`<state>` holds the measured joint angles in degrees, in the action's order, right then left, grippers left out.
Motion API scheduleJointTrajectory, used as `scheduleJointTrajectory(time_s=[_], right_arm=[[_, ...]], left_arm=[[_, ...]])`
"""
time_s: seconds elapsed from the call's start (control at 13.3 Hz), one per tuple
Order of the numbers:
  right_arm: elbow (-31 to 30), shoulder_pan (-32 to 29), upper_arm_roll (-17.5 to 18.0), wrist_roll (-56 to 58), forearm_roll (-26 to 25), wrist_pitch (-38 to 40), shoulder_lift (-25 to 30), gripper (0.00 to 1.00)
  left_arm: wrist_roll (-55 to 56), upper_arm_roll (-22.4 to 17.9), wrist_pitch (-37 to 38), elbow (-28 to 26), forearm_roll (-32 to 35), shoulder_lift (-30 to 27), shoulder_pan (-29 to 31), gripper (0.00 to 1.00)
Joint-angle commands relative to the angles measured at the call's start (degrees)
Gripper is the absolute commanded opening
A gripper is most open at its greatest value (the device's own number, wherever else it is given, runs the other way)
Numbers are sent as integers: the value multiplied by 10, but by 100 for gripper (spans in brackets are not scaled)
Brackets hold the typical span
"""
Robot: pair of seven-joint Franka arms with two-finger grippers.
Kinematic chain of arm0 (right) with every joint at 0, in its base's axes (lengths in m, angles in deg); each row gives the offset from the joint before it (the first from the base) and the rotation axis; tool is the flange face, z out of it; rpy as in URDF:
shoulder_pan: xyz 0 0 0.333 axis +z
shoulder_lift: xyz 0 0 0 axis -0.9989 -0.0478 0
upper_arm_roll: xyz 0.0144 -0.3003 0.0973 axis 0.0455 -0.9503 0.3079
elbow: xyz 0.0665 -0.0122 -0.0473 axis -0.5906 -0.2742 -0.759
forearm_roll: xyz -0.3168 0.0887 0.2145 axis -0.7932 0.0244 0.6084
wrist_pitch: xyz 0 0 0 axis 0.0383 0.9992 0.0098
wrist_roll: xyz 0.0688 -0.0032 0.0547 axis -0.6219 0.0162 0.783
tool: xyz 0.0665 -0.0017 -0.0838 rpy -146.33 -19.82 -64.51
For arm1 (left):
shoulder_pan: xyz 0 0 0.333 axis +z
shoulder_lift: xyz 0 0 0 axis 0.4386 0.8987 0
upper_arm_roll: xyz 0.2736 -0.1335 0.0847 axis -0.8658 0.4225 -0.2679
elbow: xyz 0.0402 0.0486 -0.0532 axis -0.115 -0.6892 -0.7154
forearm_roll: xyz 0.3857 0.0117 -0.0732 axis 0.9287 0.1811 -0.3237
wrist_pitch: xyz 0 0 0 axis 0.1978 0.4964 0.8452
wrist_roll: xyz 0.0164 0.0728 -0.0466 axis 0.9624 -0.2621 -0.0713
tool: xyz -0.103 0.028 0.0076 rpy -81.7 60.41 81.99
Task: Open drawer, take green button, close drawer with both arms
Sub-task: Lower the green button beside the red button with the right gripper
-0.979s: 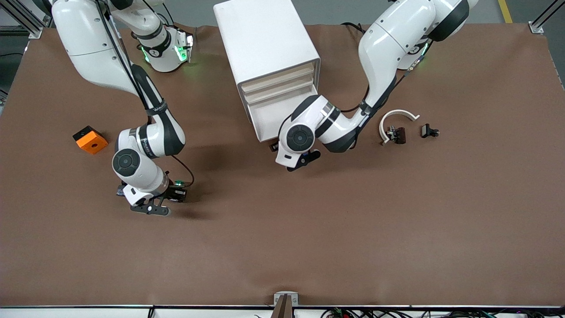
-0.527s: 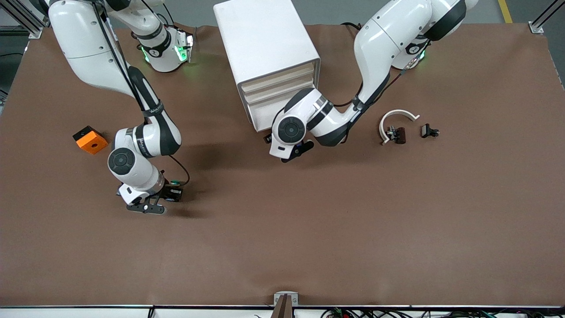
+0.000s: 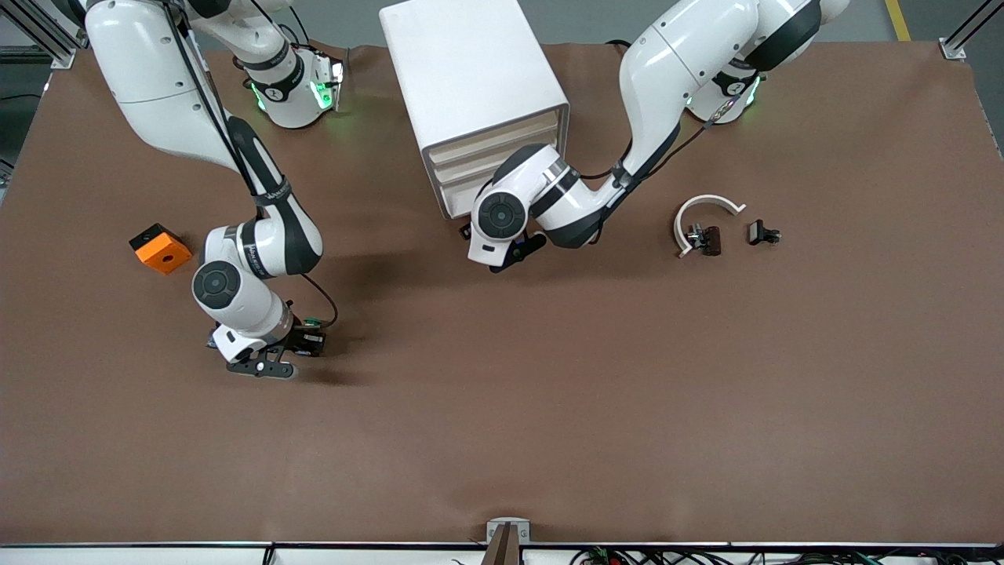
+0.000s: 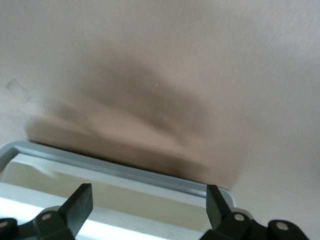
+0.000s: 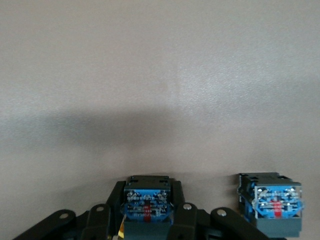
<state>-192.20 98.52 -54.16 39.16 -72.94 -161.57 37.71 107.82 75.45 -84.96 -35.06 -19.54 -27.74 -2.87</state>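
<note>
From the front, the right pincer [image 3: 263, 362] sits low over the brown bench [image 3: 596, 392] toward the right arm's end, nearer the camera than the orange block [image 3: 160, 248]; a green glint beside it is the circuit board on the arm's wrist. The left pincer [image 3: 490, 255] is at the foot of the white drawer cabinet [image 3: 471, 94], just in front of its lowest drawer. In the left wrist view the fingers [image 4: 80, 205] stand wide apart and empty by the drawer's grey rim [image 4: 115, 167]. In the right wrist view the pincer [image 5: 147, 220] is closed on a blue-based block [image 5: 148, 202], with another like block [image 5: 272, 202] just beside it; I cannot tell which of them is the green-capped button.
</note>
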Motion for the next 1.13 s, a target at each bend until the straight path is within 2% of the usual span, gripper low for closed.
scheduleJointTrajectory(time_s=[0.0, 0.38, 0.45, 0.53, 0.9, 1.05], right_arm=[[-25, 7, 5, 2, 20, -1, 27, 0], [-24, 9, 5, 3, 20, 0, 27, 0], [-23, 8, 5, 9, 20, 1, 27, 47], [-23, 7, 5, 9, 20, 0, 27, 99], [-17, 7, 4, 7, 20, 9, 39, 100], [0, 3, 4, 11, 20, 50, 55, 100]], left_arm=[[15, 8, 3, -3, -7, -1, -6, 100], [16, 24, 10, -6, -7, 11, -6, 100], [17, 27, 15, -6, -7, 12, -7, 100], [18, 29, 16, -6, -8, 14, -8, 100], [18, 30, 16, -5, -8, 15, -7, 100], [18, 29, 19, -3, -8, 14, -4, 100]])
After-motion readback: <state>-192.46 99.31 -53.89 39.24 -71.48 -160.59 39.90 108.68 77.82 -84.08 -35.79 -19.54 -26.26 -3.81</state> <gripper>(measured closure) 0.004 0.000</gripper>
